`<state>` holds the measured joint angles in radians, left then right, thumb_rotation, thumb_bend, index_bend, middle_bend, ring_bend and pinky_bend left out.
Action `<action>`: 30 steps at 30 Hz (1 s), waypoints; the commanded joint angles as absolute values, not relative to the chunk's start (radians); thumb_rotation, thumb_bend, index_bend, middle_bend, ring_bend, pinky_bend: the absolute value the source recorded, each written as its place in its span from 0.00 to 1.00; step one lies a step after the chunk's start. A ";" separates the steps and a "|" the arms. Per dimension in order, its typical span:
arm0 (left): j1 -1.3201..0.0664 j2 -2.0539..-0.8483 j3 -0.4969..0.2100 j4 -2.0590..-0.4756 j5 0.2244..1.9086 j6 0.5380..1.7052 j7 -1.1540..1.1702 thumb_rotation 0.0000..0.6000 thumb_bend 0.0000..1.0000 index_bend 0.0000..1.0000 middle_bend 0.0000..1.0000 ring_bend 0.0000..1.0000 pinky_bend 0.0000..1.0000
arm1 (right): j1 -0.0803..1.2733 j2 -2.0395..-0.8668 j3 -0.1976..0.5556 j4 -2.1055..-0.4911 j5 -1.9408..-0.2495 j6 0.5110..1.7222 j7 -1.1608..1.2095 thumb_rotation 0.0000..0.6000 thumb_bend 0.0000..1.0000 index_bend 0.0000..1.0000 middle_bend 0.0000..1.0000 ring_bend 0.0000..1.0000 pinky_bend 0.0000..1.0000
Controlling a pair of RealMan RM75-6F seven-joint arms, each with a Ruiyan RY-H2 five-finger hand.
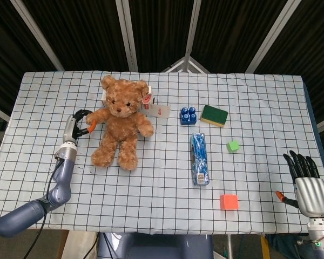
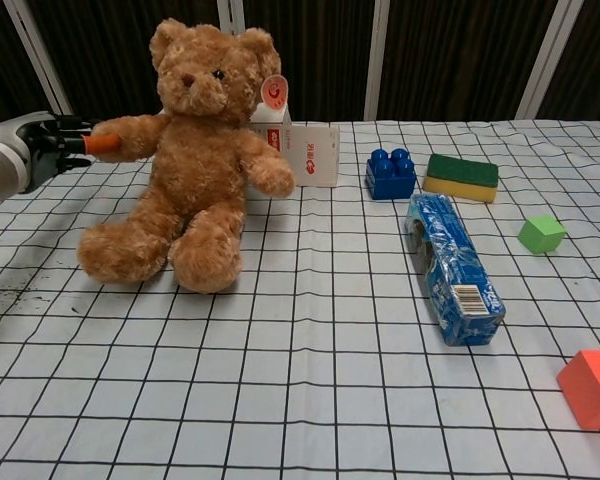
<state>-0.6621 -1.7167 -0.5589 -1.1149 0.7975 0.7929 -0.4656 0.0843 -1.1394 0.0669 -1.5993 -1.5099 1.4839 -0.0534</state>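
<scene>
A brown teddy bear point(image 1: 120, 123) point(image 2: 195, 160) sits upright on the checked cloth at the left, a red-and-white tag at its ear. My left hand point(image 1: 78, 123) point(image 2: 50, 148) grips the bear's outstretched paw, its orange-tipped thumb against the fur. My right hand point(image 1: 306, 180) hovers over the table's right front corner with its fingers apart and nothing in it; the chest view does not show it.
A white carton point(image 1: 155, 109) point(image 2: 302, 155) lies behind the bear. Further right are a blue toy brick point(image 1: 188, 115) point(image 2: 390, 174), a green-and-yellow sponge point(image 1: 214, 115) point(image 2: 461, 177), a blue packet point(image 1: 199, 158) point(image 2: 452, 267), a green cube point(image 1: 233, 146) point(image 2: 541, 234) and an orange cube point(image 1: 229, 202) point(image 2: 592, 388).
</scene>
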 commanded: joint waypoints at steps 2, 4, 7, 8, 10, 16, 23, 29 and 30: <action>-0.662 -1.721 -0.547 -1.086 0.782 0.771 -0.460 1.00 0.59 0.42 0.34 0.00 0.00 | 0.084 -1.139 0.069 -1.601 -1.505 1.483 -0.054 1.00 0.15 0.00 0.00 0.00 0.00; -0.664 -1.729 -0.537 -1.060 0.775 0.757 -0.456 1.00 0.59 0.42 0.34 0.00 0.00 | 0.084 -1.139 0.069 -1.602 -1.503 1.482 -0.055 1.00 0.15 0.00 0.00 0.00 0.00; -0.665 -1.748 -0.520 -1.008 0.758 0.726 -0.450 1.00 0.59 0.42 0.34 0.00 0.00 | 0.085 -1.139 0.069 -1.603 -1.502 1.480 -0.057 1.00 0.15 0.00 0.00 0.00 0.00; -0.667 -1.754 -0.519 -0.993 0.754 0.716 -0.453 1.00 0.59 0.42 0.34 0.00 0.00 | 0.085 -1.139 0.069 -1.603 -1.501 1.479 -0.058 1.00 0.15 0.00 0.00 0.00 0.00; -0.671 -1.763 -0.520 -0.973 0.754 0.704 -0.460 1.00 0.58 0.42 0.34 0.00 0.00 | 0.086 -1.140 0.069 -1.602 -1.500 1.477 -0.059 1.00 0.15 0.00 0.00 0.00 0.00; -0.676 -1.771 -0.527 -0.962 0.789 0.707 -0.487 1.00 0.58 0.41 0.33 0.00 0.00 | 0.086 -1.140 0.070 -1.600 -1.502 1.479 -0.057 1.00 0.15 0.00 0.00 0.00 0.00; -0.658 -1.744 -0.535 -1.019 0.841 0.755 -0.512 1.00 0.58 0.41 0.33 0.00 0.00 | 0.085 -1.141 0.067 -1.602 -1.507 1.482 -0.059 1.00 0.15 0.00 0.00 0.00 0.00; -0.650 -1.735 -0.529 -1.024 0.855 0.755 -0.522 1.00 0.58 0.41 0.33 0.00 0.00 | 0.086 -1.141 0.066 -1.606 -1.504 1.478 -0.066 1.00 0.15 0.00 0.00 0.00 0.00; -0.650 -1.735 -0.527 -1.021 0.854 0.753 -0.521 1.00 0.57 0.41 0.32 0.00 0.00 | 0.086 -1.141 0.066 -1.606 -1.504 1.477 -0.066 1.00 0.15 0.00 0.00 0.00 0.00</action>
